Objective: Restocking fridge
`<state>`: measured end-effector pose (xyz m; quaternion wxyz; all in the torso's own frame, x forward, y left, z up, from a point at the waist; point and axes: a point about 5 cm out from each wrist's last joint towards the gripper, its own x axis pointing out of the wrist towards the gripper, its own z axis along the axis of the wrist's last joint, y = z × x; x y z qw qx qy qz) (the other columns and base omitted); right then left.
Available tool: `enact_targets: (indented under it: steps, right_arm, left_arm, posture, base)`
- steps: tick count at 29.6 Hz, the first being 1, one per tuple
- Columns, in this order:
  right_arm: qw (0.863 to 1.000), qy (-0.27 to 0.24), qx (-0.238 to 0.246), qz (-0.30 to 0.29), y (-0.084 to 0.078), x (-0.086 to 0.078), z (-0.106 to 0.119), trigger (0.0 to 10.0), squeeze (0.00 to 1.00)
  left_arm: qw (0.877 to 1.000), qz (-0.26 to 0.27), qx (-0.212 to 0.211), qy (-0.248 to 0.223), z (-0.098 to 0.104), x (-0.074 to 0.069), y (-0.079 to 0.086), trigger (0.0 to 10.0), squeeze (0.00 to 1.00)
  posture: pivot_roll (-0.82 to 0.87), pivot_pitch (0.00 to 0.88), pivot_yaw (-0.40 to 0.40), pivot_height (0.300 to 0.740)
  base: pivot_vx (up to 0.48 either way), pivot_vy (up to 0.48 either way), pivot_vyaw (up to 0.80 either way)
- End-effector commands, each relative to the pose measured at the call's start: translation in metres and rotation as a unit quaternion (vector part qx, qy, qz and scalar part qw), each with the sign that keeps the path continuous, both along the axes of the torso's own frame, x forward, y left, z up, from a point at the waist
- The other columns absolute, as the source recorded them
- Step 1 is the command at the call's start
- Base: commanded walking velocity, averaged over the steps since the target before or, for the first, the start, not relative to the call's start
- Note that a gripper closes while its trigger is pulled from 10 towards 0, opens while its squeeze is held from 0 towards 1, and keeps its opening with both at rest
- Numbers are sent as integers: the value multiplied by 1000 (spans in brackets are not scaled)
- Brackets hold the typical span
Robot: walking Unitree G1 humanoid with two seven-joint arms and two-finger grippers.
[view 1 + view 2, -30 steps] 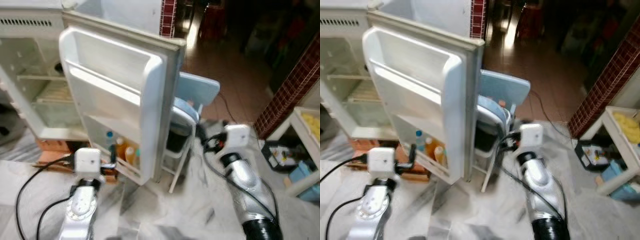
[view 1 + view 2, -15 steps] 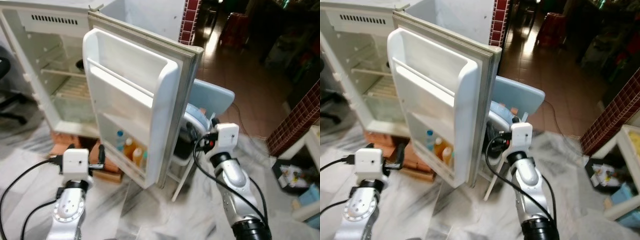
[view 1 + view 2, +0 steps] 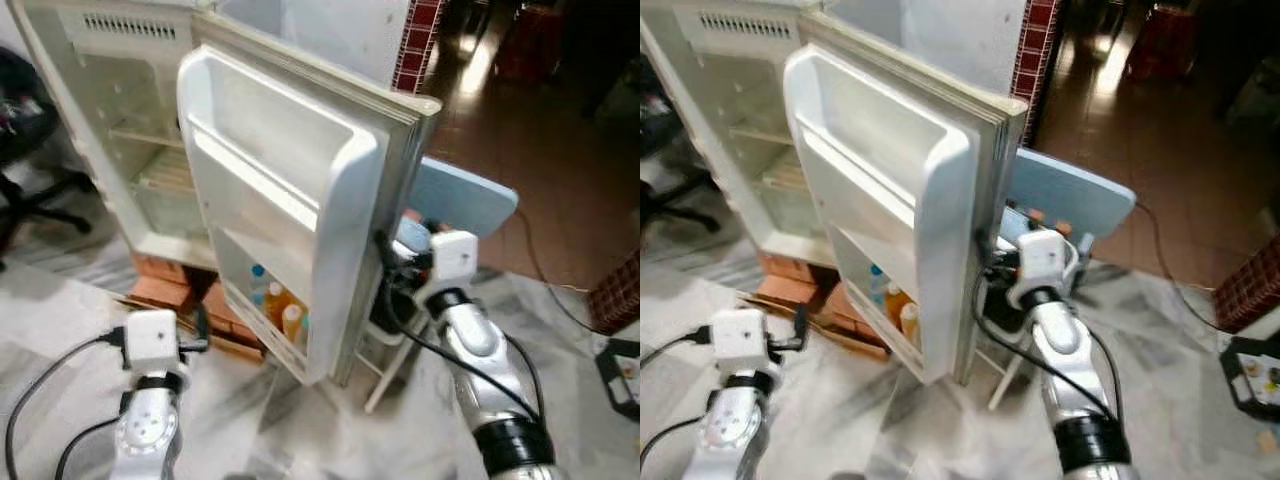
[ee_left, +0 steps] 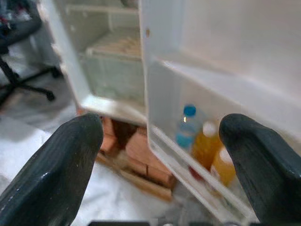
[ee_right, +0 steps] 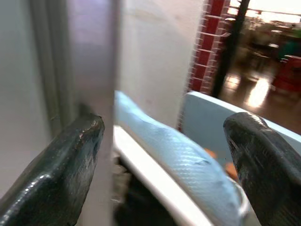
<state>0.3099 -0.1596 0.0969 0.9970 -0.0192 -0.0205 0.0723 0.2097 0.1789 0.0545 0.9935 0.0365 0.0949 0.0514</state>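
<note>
Bottles [image 3: 275,308] sit in the lower rack of the open fridge door [image 3: 290,200], centre frame. Left claw [image 4: 160,165], wide open and empty, faces them from lower left and is nearer; right claw [image 5: 164,165], open and empty, sits by the door's outer edge.

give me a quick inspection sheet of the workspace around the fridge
surface: pale marbled floor, bare near the robot
job's things: fridge stands open, its shelves look bare but for a dark object on the upper one; fridge door swung wide; blue-capped bottle and two orange bottles upright in the lowest door shelf
clutter: bricks and boards under the fridge; light blue folding chair behind the door, something blue lying on its seat
grippers: left pincer open, holding nothing, facing the door shelf; right pincer open, by the door's outer edge, chair ahead of it
cables: black cables trail from both wrists; another runs across the tiles
surroundings: office chair base at left, red brick pillar, dim tiled room beyond
</note>
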Motion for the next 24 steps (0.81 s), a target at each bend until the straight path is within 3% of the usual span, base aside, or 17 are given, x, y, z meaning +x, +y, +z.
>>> enact_targets:
  steps: [1,8,11,13,14,15,17,19,20,21,22,23,24]
  right_arm:
    - [1000,-4,-4,-5,2,7,6,10000,0]
    - [999,23,35,-12,6,22,5,10000,0]
    - [994,26,98,44,21,27,10,10000,0]
    - [977,8,177,117,38,28,24,10000,0]
    - [959,-3,222,176,51,25,35,10000,0]
    - [926,-19,272,261,66,17,49,10000,0]
    - [884,-27,324,337,78,4,64,10000,0]
    - [828,-32,369,422,88,-14,80,10000,0]
    - [828,-32,369,422,88,-14,80,10000,0]
    - [791,-31,393,469,92,-26,89,10000,0]
    - [780,-28,401,479,93,-28,90,10000,0]
    - [749,-25,419,513,92,-38,95,10000,0]
    - [749,-25,419,513,92,-38,95,10000,0]
  left_arm:
    - [1000,7,5,5,1,-2,6,10000,0]
    - [999,-26,-19,41,-4,-9,-3,10000,0]
    - [997,-47,-30,54,-7,-13,-9,10000,0]
    - [995,-63,-35,64,-9,-16,-13,10000,0]
    - [995,-70,-36,68,-10,-17,-15,10000,0]
    - [994,-75,-35,72,-10,-18,-16,10000,0]
    - [994,-72,-32,74,-10,-19,-15,10000,0]
    - [994,-71,-33,76,-10,-21,-16,10000,0]
    - [994,-71,-33,76,-10,-21,-16,10000,0]
    - [994,-70,-33,78,-10,-23,-17,10000,0]
    - [994,-68,-32,78,-10,-24,-16,10000,0]
    - [994,-64,-31,80,-10,-26,-15,10000,0]
    - [994,-64,-31,80,-10,-26,-15,10000,0]
  posture:
    - [133,6,-77,740]
    - [139,12,-80,740]
    - [139,13,-75,740]
    - [141,14,-75,740]
    - [143,13,-75,740]
    - [146,12,-76,740]
    - [149,10,-78,740]
    - [163,11,-84,740]
    - [163,11,-84,740]
    - [171,13,-89,740]
    - [171,13,-89,740]
    - [177,14,-92,740]
    - [177,14,-92,740]
  base:
    - [0,0,0]
    - [0,0,0]
    - [0,0,0]
    - [0,0,0]
    - [0,0,0]
    - [0,0,0]
    - [0,0,0]
    - [0,0,0]
    - [0,0,0]
    - [0,0,0]
    - [0,0,0]
    - [0,0,0]
    - [0,0,0]
